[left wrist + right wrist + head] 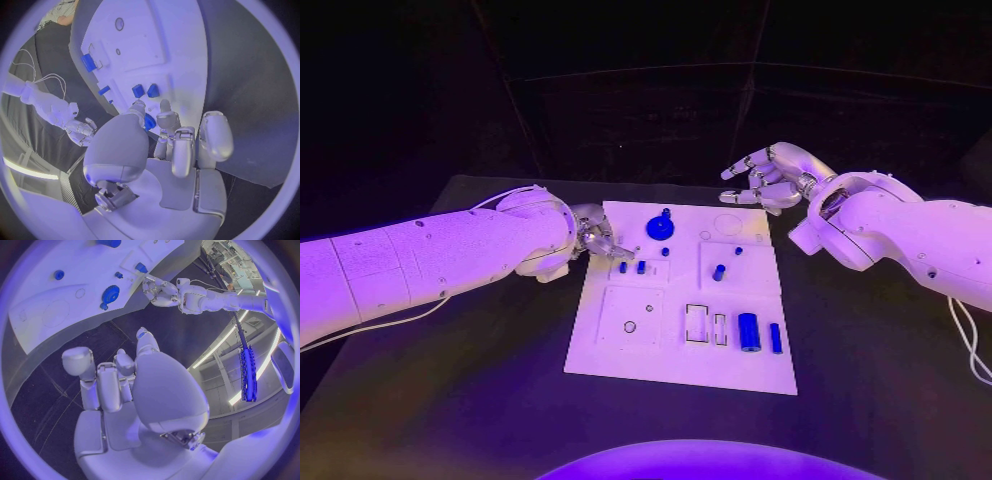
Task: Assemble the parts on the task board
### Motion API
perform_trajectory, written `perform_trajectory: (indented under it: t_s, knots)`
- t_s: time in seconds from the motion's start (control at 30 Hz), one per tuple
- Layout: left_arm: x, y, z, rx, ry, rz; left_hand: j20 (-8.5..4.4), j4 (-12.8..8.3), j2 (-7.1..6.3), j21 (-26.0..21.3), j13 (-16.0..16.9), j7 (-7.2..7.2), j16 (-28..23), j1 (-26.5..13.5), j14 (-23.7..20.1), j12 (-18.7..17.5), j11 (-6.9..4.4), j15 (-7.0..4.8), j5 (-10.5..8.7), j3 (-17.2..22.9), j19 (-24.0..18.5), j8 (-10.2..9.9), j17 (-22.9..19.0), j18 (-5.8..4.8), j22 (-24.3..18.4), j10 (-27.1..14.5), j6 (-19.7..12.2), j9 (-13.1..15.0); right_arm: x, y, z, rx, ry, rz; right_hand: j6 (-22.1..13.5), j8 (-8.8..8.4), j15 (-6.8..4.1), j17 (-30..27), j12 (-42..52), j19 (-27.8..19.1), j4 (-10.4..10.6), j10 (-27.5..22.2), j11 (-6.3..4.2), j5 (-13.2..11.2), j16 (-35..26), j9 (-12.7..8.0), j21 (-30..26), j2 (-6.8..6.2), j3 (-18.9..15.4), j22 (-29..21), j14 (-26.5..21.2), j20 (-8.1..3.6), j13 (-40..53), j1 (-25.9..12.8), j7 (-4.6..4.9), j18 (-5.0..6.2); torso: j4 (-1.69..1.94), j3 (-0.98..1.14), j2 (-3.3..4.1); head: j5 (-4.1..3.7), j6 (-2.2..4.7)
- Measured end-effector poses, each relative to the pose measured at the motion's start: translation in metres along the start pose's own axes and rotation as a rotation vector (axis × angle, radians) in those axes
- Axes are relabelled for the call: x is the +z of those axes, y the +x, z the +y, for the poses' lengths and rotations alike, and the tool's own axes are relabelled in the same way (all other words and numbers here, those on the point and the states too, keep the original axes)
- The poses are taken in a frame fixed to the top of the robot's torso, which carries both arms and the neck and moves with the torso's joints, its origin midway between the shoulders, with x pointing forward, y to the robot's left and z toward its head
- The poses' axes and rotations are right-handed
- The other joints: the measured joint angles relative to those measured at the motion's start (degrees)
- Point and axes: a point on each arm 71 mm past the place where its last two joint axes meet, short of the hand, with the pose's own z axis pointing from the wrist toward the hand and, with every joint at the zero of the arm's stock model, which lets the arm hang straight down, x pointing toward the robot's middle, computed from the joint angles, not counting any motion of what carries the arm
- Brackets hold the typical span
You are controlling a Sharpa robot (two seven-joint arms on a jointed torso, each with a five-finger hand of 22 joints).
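Note:
The white task board (678,352) lies in the middle of the black table. On it are a round blue part (661,226), two short blue pegs (632,267), a blue piece (718,272), a blue cylinder (749,332) and a thin blue bar (776,338). My left hand (596,238) is at the board's far left edge, just beyond the pegs (145,90). In its wrist view the round blue part (149,121) on the board shows behind its thumb and a fingertip, mostly hidden. My right hand (769,178) hovers off the board's far right corner, fingers apart and holding nothing.
Bare black table (459,390) surrounds the board on all sides. Near the front of the board are a round hole (630,326) and a rectangular slot (697,322). A white cable (966,345) hangs from the right arm.

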Motion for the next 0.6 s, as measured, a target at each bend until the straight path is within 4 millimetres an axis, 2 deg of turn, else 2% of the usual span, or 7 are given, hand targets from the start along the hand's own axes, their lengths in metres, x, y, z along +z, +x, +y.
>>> perform_trajectory:
  t_s: [0.13, 0.2, 0.27, 0.33, 0.4, 0.47, 0.6]
  knots:
    - [-0.002, -0.002, -0.001, -0.085, 0.042, -0.026, 1.00, 0.04, 1.07, -5.65, -7.19, 1.71, -2.81, 1.07, -0.08, -6.45, 1.52, 1.19, 0.00, -2.09, -3.42, -2.03, 0.00, 1.13, -5.55, -5.83, -4.01, -1.32, 0.000, 0.000, 0.000, 0.000, 0.001, 0.000, 0.00, 0.00, 0.00, 0.00, 0.00, 0.00, 0.00, 0.00, 0.00, 0.00, 0.00, 0.00, 0.00, 0.00, 0.00, 0.00, 0.00, 0.00, 0.00, 0.00, 0.00, 0.00, 0.02, 0.00, 0.00, -0.16, 0.12]
    - [-0.002, -0.004, -0.003, -0.126, 0.074, -0.040, 1.84, -0.01, 1.63, -13.69, -9.87, 3.04, -8.22, 1.96, -0.33, -9.29, 2.80, 2.40, 0.00, -2.88, -8.70, -3.49, -0.07, 3.04, -13.42, -9.90, -6.55, -2.46, 0.000, 0.000, 0.000, 0.000, 0.001, -0.001, 0.00, 0.00, 0.00, 0.00, 0.00, 0.00, 0.00, 0.00, 0.00, 0.00, 0.00, 0.00, 0.00, 0.00, 0.00, 0.00, 0.00, 0.00, 0.01, 0.00, 0.00, 0.00, 0.02, 0.00, 0.00, -0.21, 0.18]
    - [-0.002, -0.006, -0.006, -0.171, 0.125, -0.058, 2.91, -0.78, 2.16, -23.49, -11.83, 4.36, -17.29, 5.22, -4.84, -12.00, 4.42, 3.66, 0.00, -2.99, -15.22, -4.84, -7.29, 4.68, -22.11, -14.47, -8.64, -3.77, 0.000, 0.000, 0.000, 0.000, 0.002, -0.001, 0.00, 0.00, 0.00, 0.00, 0.00, 0.00, 0.00, 0.00, 0.00, 0.00, 0.00, 0.00, 0.00, 0.00, 0.00, -0.04, 0.00, 0.00, -0.03, 0.00, 0.00, 0.00, 0.03, 0.01, 0.00, -0.26, 0.22]
    - [0.000, -0.008, -0.012, -0.202, 0.178, -0.077, 4.10, -3.18, 2.91, -28.89, -14.48, 5.81, -28.88, 11.77, -12.75, -15.52, 5.70, 4.97, 0.01, -1.40, -18.80, -6.39, -18.88, 4.67, -25.94, -19.39, -10.49, -5.42, 0.000, 0.000, 0.000, 0.000, 0.002, -0.001, 0.00, 0.00, 0.00, 0.00, 0.00, 0.00, 0.00, 0.00, 0.00, 0.00, 0.00, 0.00, 0.00, 0.00, 0.00, -0.08, 0.00, 0.00, -0.08, 0.00, 0.00, 0.00, 0.02, 0.01, 0.00, -0.42, 0.33]
    - [0.002, -0.010, -0.020, -0.221, 0.252, -0.101, 5.10, -5.32, 3.24, -31.93, -17.50, 6.74, -35.89, 17.02, -17.76, -18.95, 6.73, 5.99, 0.18, 0.42, -20.38, -7.75, -25.88, 4.68, -27.98, -22.04, -11.15, -7.09, 0.000, 0.000, 0.000, 0.000, 0.002, -0.001, 0.00, 0.00, 0.00, 0.00, 0.00, 0.00, 0.00, 0.00, 0.00, 0.00, 0.00, 0.00, 0.00, 0.00, 0.00, -0.08, 0.00, 0.00, -0.08, 0.00, 0.00, 0.00, 0.02, 0.01, 0.01, -0.60, 0.49]
    - [0.003, -0.011, -0.029, -0.223, 0.320, -0.123, 5.51, -6.92, 3.03, -33.99, -21.16, 7.24, -38.69, 20.98, -19.26, -22.31, 6.90, 6.36, 0.18, 2.02, -20.79, -9.44, -28.94, 5.06, -29.52, -22.33, -10.35, -9.30, 0.001, 0.000, 0.000, 0.000, 0.001, 0.000, 0.00, 0.00, 0.00, 0.00, 0.00, 0.00, 0.00, 0.00, 0.00, 0.00, 0.00, 0.00, 0.00, 0.00, 0.00, -0.08, 0.00, 0.00, -0.08, 0.00, 0.00, 0.00, 0.01, 0.01, 0.01, -0.68, 0.59]
    - [0.007, -0.011, -0.045, -0.191, 0.454, -0.168, 5.71, -8.22, 1.11, -35.98, -28.85, 6.51, -39.89, 24.14, -18.88, -28.49, 7.00, 5.98, 0.18, 3.35, -19.48, -13.60, -31.95, 5.56, -31.35, -19.47, -6.78, -14.35, 0.001, 0.001, 0.001, 0.001, -0.001, 0.002, 0.00, 0.00, 0.00, 0.00, 0.00, 0.00, 0.00, 0.00, 0.00, 0.00, 0.00, 0.00, 0.00, 0.18, 0.00, -0.08, 0.00, 0.00, -0.08, -0.18, 0.00, 0.00, -0.09, -0.02, 0.04, -0.91, 0.77]
